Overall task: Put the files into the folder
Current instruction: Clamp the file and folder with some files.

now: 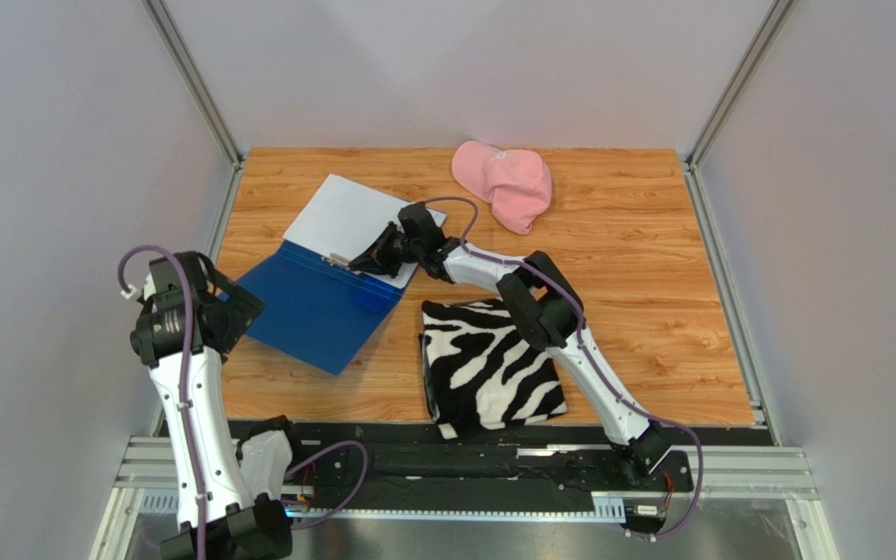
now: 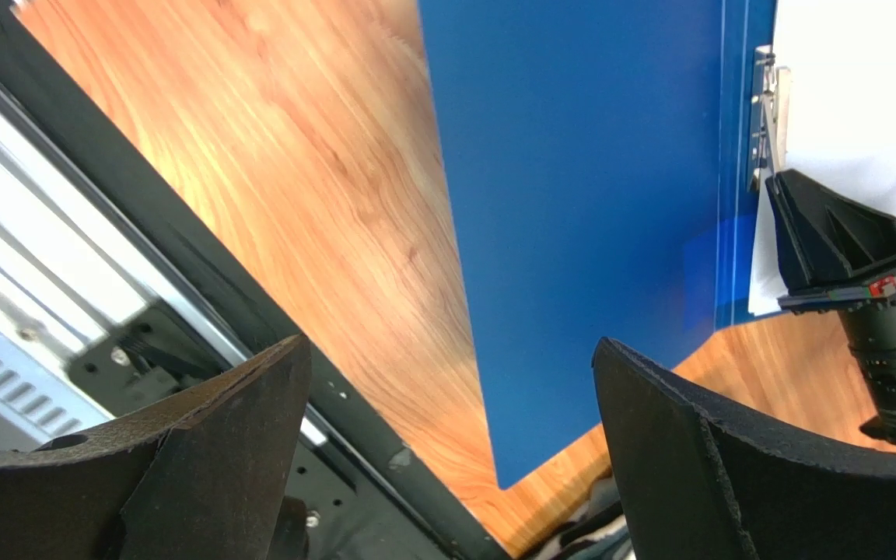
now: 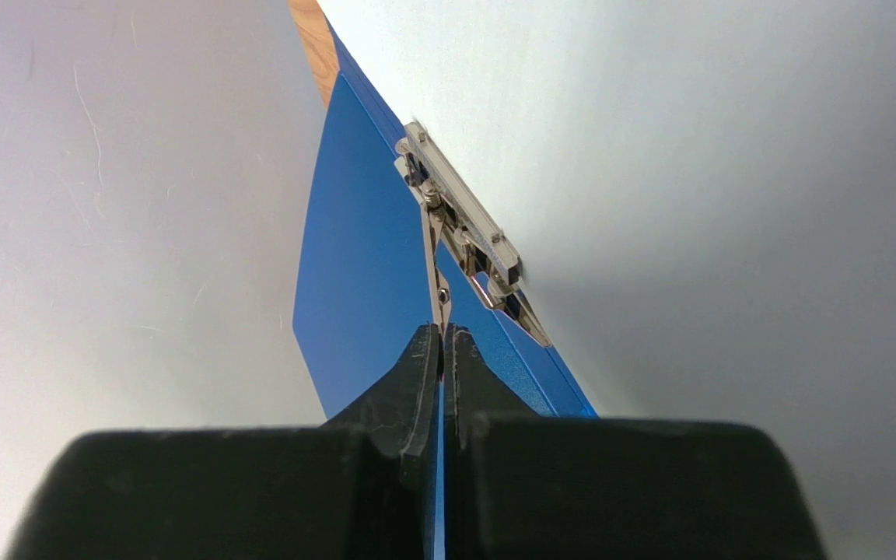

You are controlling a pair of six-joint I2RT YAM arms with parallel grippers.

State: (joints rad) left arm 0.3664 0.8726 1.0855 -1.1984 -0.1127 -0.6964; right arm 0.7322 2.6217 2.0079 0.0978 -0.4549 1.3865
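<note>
Where the top camera looks down on the table, the folder lies open at the left, one cover toward me and the other carrying the files, a white stack that reaches past the far edge. My right gripper is at the clip on the fold line, just beside the files. My left gripper hangs at the near left edge of the blue cover. A zebra cloth lies to the right of the folder, near but apart. A pink cap is at the far side.

In my left wrist camera, my two fingers stand wide apart with nothing between them. Behind them the bare blue cover lies on the wood, and the files show at the upper right, with the right gripper's tip on them.

In my right wrist camera, my fingers are pressed together, and the thin metal lever of the clip runs down into their tips, so I am pinching it. The blue cover is at the left of the clip and the files at the right. Their face shows plain white here.
</note>
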